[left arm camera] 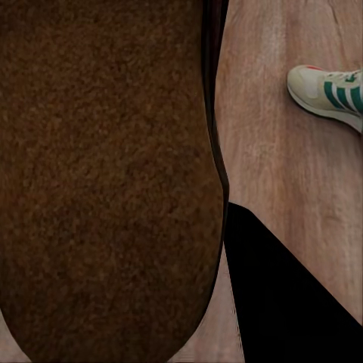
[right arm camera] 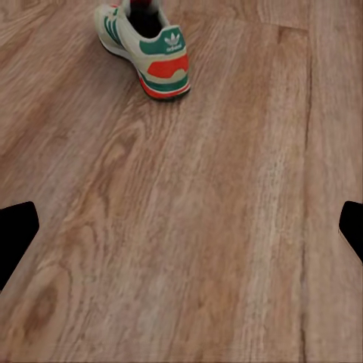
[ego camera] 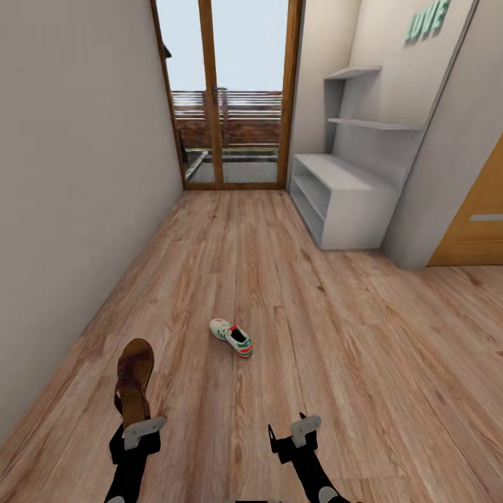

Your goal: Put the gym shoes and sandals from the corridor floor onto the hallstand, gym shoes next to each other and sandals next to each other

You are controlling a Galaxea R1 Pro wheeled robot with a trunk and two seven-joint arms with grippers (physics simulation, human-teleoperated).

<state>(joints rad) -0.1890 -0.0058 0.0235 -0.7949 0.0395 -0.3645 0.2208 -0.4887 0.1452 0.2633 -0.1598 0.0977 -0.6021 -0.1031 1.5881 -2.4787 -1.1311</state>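
Observation:
My left gripper is shut on the heel end of a brown sandal, which is held off the corridor floor and points away from me. The sandal's brown insole looms large in the left wrist view, beside one black finger. One white gym shoe with green stripes lies on the planks ahead, between the two arms; it also appears as the gym shoe and the gym shoe. My right gripper is open above bare floor. The light-grey hallstand stands far right.
A glass door in a wooden frame closes the corridor's far end. A plain wall runs along the left. An orange wooden door sits to the right, past the wall corner beside the hallstand.

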